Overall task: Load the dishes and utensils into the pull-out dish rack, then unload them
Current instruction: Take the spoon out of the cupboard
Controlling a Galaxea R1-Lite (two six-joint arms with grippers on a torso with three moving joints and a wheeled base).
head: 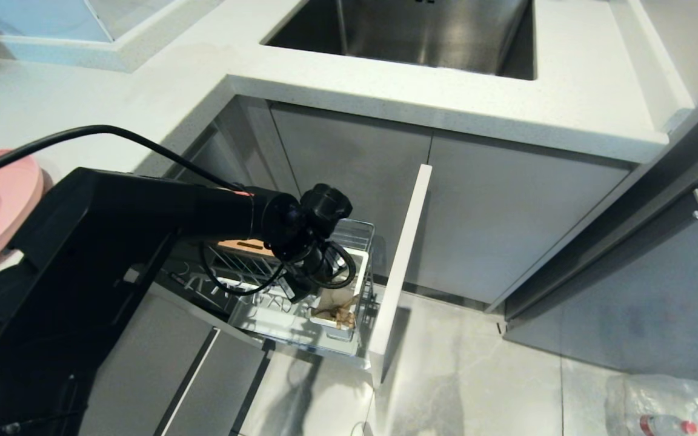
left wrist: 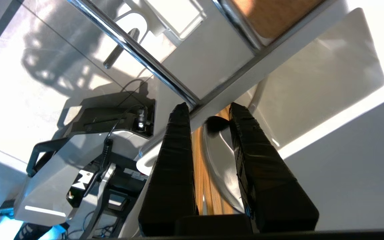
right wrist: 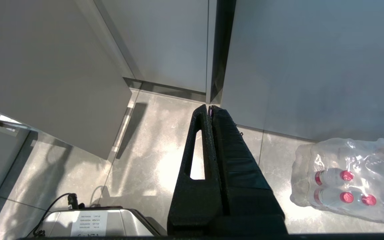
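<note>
No text can be read. The white paper label (right wrist: pixel 87 224) on the grey metal robot base (right wrist: pixel 112 223), at about seven o'clock in the right wrist view, carries small print too fine to make out. A black-and-white mark (left wrist: pixel 84 181) on the base in the left wrist view is likewise illegible.

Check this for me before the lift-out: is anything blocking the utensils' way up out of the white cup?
Possibly: a chrome rack bar crosses just beyond the left end effector, shut on the wooden chopsticks and silver metal utensil at the white rectangular cup.
</note>
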